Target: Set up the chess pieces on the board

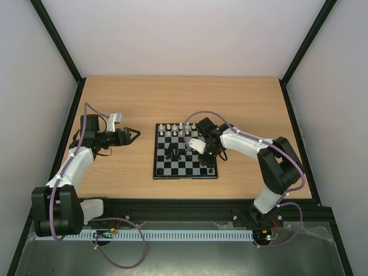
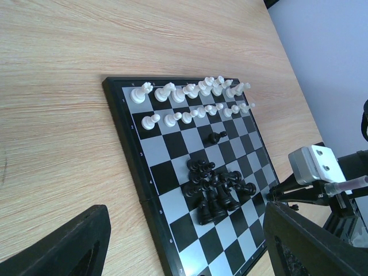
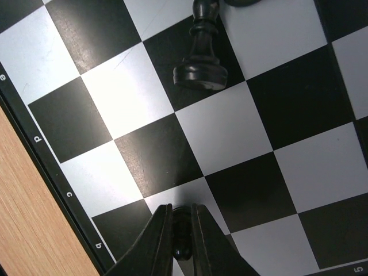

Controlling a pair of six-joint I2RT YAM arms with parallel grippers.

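One black piece [image 3: 182, 244] pinched in your right end effector [image 3: 181, 211] over the board [image 3: 52, 167] | your left end effector [image 1: 133, 135] gapes wide above the table [image 1: 115, 98], left of it.

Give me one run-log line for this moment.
right gripper shut on black piece over board | left gripper open, beside board | white pieces in two rows | black pieces clustered midboard

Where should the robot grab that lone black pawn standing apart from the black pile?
Probably by the slim neck under its head, coming straight down from above. The black pawn stands upright on its wider base, with bare squares on either side and the black pile well apart from it.
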